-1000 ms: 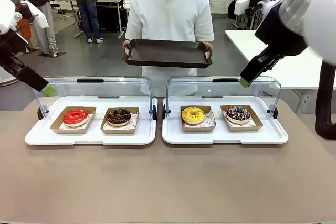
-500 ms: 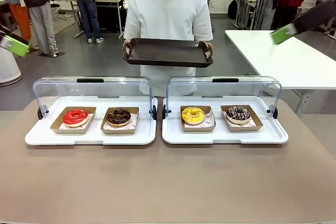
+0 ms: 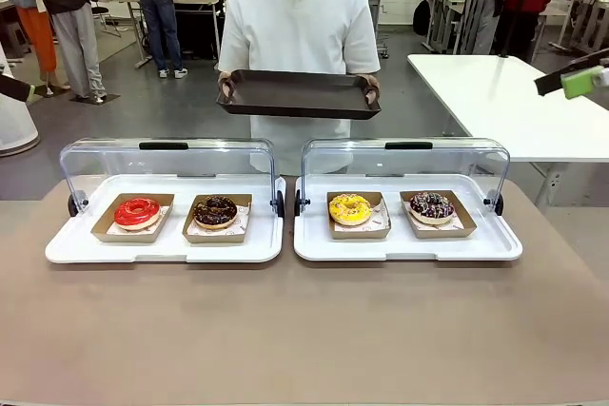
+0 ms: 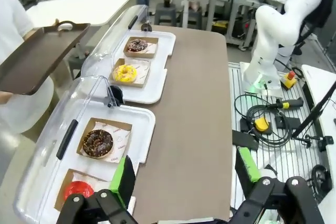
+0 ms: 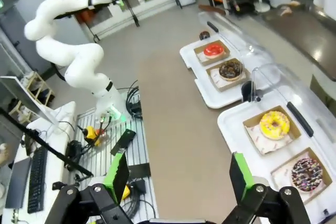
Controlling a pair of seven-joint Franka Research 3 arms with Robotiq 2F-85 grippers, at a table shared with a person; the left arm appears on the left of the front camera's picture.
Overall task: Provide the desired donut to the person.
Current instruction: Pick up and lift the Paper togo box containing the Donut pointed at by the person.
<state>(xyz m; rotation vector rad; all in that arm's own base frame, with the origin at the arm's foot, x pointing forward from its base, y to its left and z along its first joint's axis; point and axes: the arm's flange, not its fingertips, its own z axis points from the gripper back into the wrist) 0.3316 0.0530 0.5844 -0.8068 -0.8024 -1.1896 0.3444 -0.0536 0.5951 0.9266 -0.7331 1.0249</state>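
Observation:
Four donuts lie in brown card trays under raised clear lids: red (image 3: 137,211), chocolate (image 3: 216,210), yellow (image 3: 349,208) and dark sprinkled (image 3: 432,204). The person (image 3: 299,21) stands behind them, holding a dark tray (image 3: 300,94) in both hands. My left gripper (image 4: 185,174) hangs open and empty, high above the left end of the table; its tip (image 3: 29,91) shows at the front view's left edge. Out past the right side, my right gripper (image 5: 178,174) is open and empty too, with its tip (image 3: 580,80) at the right edge.
Two white serving trays (image 3: 164,246) (image 3: 409,246) sit side by side at the table's far half. A white table (image 3: 504,102) stands at the back right. Bystanders are farther off. Cables and controllers lie on a metal deck (image 4: 278,129) beside the table.
Both arms have pulled back outward, from over the lids to the picture's edges. The person's tray has shifted slightly.

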